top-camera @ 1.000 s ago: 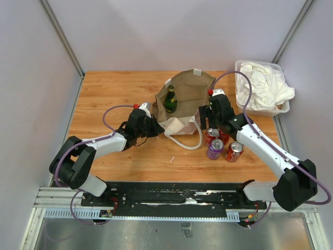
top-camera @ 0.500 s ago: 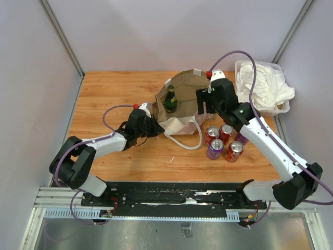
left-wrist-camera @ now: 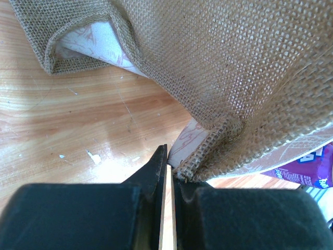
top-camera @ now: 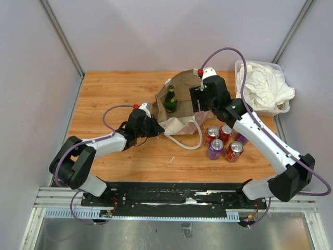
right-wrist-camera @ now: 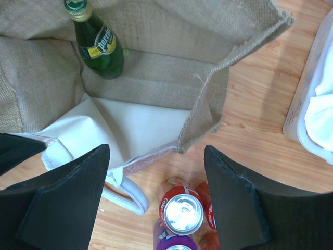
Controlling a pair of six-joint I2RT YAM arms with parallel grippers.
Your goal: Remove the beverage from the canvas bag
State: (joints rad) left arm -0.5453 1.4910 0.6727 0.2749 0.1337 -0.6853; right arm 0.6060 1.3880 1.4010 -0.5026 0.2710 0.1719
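Right wrist | right gripper (right-wrist-camera: 156,156) wide, empty | green bottle (right-wrist-camera: 99,44) far-left of jaws, inside canvas bag (right-wrist-camera: 166,73) | left gripper (left-wrist-camera: 167,165) pinches bag rim

Wooden table (top-camera: 119,88), pale grey walls (top-camera: 171,31)

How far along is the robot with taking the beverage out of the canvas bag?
Done: several cans stand on the table beside the canvas bag. In hand: the left hand is shut on the bag's edge, and the right hand hovers open above its mouth. Left: the green bottle is inside the bag and not yet gripped.
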